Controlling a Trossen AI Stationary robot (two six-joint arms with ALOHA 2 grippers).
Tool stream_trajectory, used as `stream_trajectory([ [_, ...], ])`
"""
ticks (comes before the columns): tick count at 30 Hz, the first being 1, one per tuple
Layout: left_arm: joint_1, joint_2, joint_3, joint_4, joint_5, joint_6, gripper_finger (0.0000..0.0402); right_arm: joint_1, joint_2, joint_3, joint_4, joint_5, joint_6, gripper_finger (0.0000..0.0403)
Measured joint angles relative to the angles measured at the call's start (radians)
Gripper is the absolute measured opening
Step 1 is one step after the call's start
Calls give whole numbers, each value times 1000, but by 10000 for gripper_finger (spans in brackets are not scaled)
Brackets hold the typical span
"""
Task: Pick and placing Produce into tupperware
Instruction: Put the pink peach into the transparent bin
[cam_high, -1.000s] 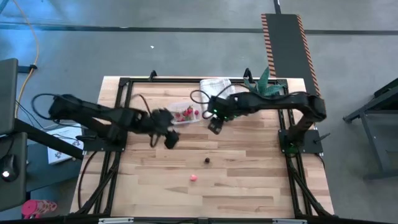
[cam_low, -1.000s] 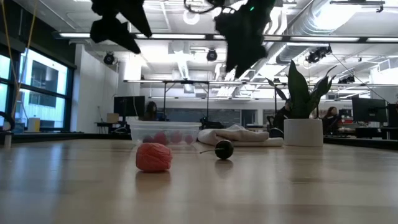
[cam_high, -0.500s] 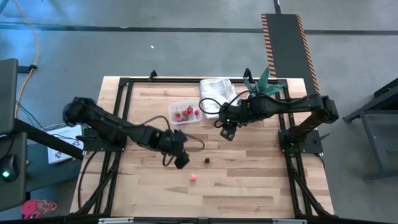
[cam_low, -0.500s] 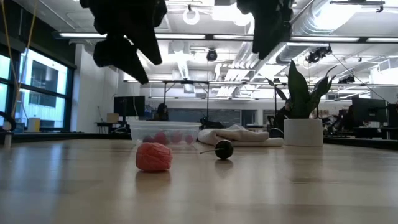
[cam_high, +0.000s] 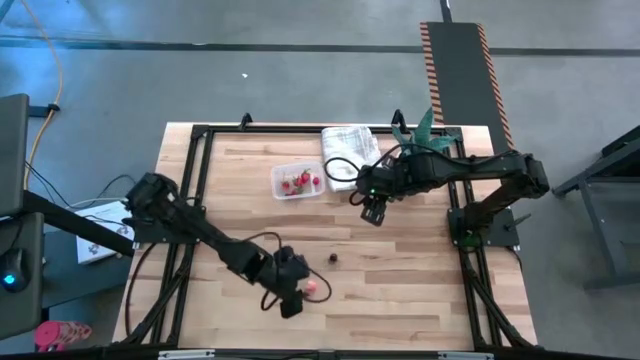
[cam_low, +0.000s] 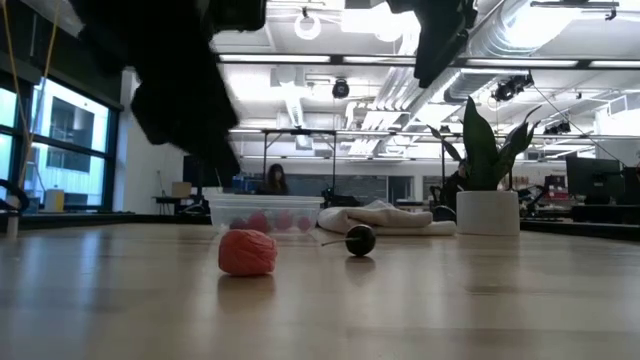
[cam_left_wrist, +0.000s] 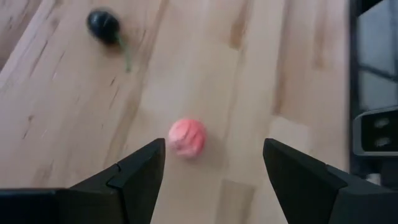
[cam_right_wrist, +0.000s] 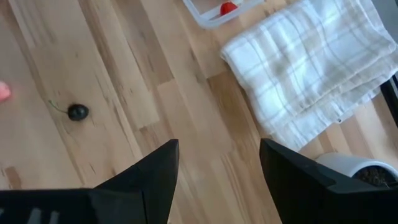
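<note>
A pink produce piece (cam_high: 312, 287) (cam_left_wrist: 186, 138) (cam_low: 247, 252) lies on the wood toward the near edge. A dark cherry with a stem (cam_high: 333, 258) (cam_low: 360, 240) (cam_right_wrist: 78, 112) lies just beyond it. The clear tupperware tub (cam_high: 298, 181) (cam_low: 265, 215) holds several red pieces. My left gripper (cam_high: 292, 300) (cam_left_wrist: 213, 149) is open and hovers over the pink piece, its fingers standing either side without touching. My right gripper (cam_high: 375, 212) (cam_right_wrist: 219, 149) is open, raised over bare wood right of the tub.
A folded white cloth (cam_high: 348, 145) (cam_right_wrist: 311, 68) lies right of the tub at the far edge. A potted plant in a white pot (cam_high: 425, 135) (cam_low: 487, 212) stands right of it. A black frame (cam_high: 200, 130) borders the tabletop.
My left gripper has swept from beside the tub toward the near edge and come down, ending over the pink piece. My right gripper has drawn away from the tub a little toward the right edge and risen. The produce and tub have stayed put.
</note>
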Motion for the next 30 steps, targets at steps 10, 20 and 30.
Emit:
stream_trajectory([
  [10, -6, 112, -3, 87, -25, 2, 262, 0, -3, 0, -23, 0, -6, 215],
  [20, -7, 127, -1, 97, -21, 2, 262, 0, -2, -1, -32, -4, 2, 215],
  [30, -8, 190, 3, 100, -57, -15, 262, 1, -2, -1, -36, -6, 2, 215],
])
